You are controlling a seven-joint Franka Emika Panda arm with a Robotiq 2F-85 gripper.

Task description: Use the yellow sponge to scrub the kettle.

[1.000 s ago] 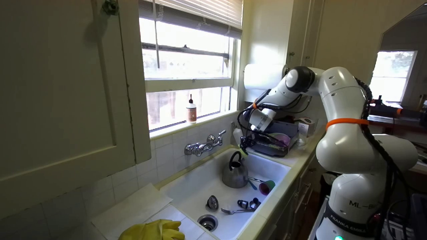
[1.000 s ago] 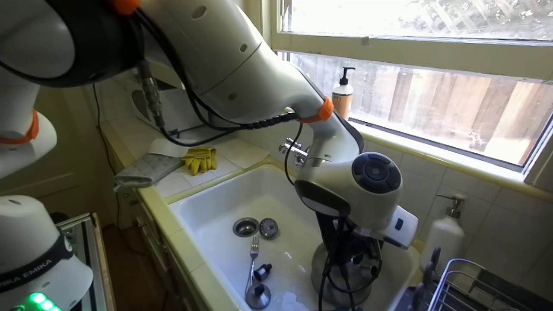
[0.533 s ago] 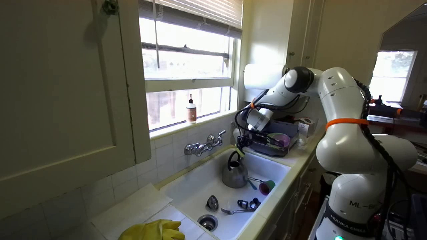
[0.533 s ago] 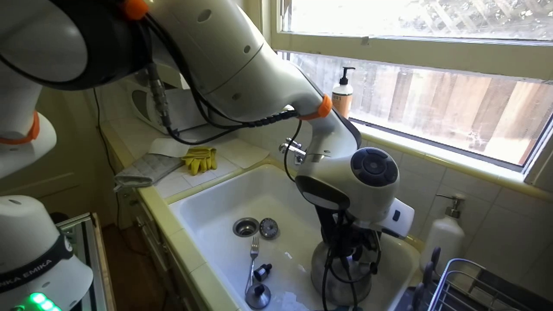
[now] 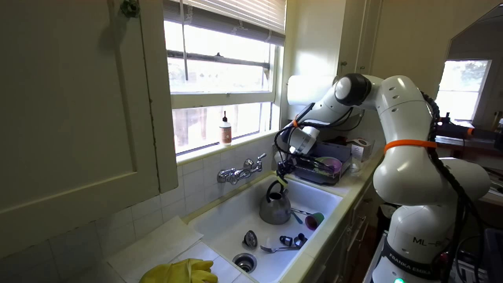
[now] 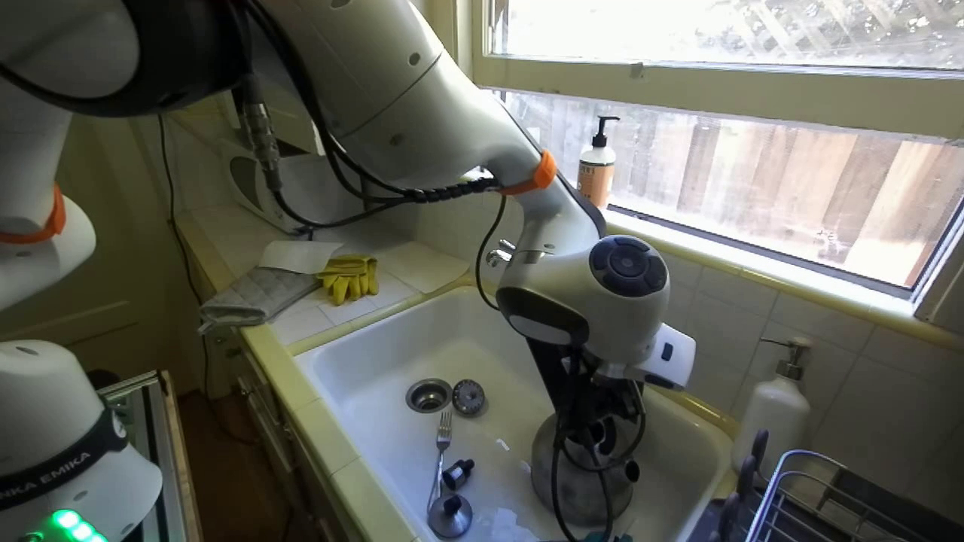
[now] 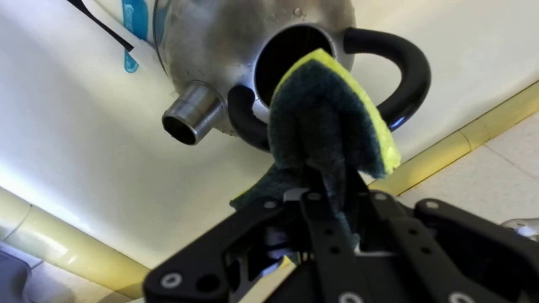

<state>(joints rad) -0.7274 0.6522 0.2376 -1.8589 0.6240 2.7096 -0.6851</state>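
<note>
The kettle (image 5: 275, 212), silver with a black arched handle, stands upright in the sink; its open top and spout show in the wrist view (image 7: 219, 46). My gripper (image 7: 330, 185) is shut on the yellow sponge (image 7: 322, 113), which is pinched and folded, dark scrub side toward the camera and a bright yellow edge outward. In the wrist view the sponge covers part of the kettle's handle and opening. An exterior view places the sponge (image 5: 282, 181) at the top of the handle; the exact contact is hidden. The arm and cables partly cover the kettle (image 6: 580, 489) in an exterior view.
Around the kettle is the white sink (image 5: 220, 212), with a fork (image 6: 443, 436), a drain strainer (image 6: 468, 397) and a cup (image 5: 313, 221). A wall faucet (image 5: 235, 174), dish rack (image 5: 318, 175) and soap bottle (image 6: 772, 410) border it. Yellow gloves (image 6: 349, 278) lie on the counter.
My arm has carried the sponge a little toward the drain end, onto the handle's top. The kettle has shifted slightly the same way in the last half second. The grip is unchanged.
</note>
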